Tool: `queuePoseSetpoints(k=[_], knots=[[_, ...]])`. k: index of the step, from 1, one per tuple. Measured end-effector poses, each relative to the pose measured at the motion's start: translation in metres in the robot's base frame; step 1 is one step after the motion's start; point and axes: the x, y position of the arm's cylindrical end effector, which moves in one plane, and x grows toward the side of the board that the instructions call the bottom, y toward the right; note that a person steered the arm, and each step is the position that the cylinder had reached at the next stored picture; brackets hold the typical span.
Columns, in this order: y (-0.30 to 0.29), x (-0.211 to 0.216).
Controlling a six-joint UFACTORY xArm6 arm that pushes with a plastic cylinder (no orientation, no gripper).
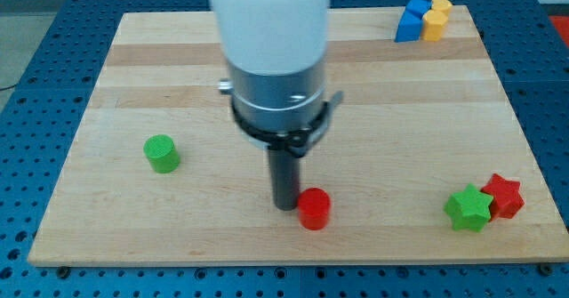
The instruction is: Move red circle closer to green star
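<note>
Red circle [313, 209] sits low on the wooden board [178, 67] — my tip [285, 206], a bare rod with no pincer, touches it at nine o'clock. Green star [468, 208] lies well apart at three o'clock.

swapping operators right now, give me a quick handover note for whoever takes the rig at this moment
No hand on this rig: my tip is down on the board, right against the view's left side of the red circle.
Green star sits far toward the view's right, near the bottom edge, touching a red star.
Done: tip is lined up behind the circle.
Left: the circle still has a wide gap to close; likely push it toward the view's right, stopping short of the stars.
</note>
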Motion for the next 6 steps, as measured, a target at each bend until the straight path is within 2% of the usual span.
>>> queuePoseSetpoints(k=[2, 6], knots=[[-0.048, 0.015], [0.061, 0.016]])
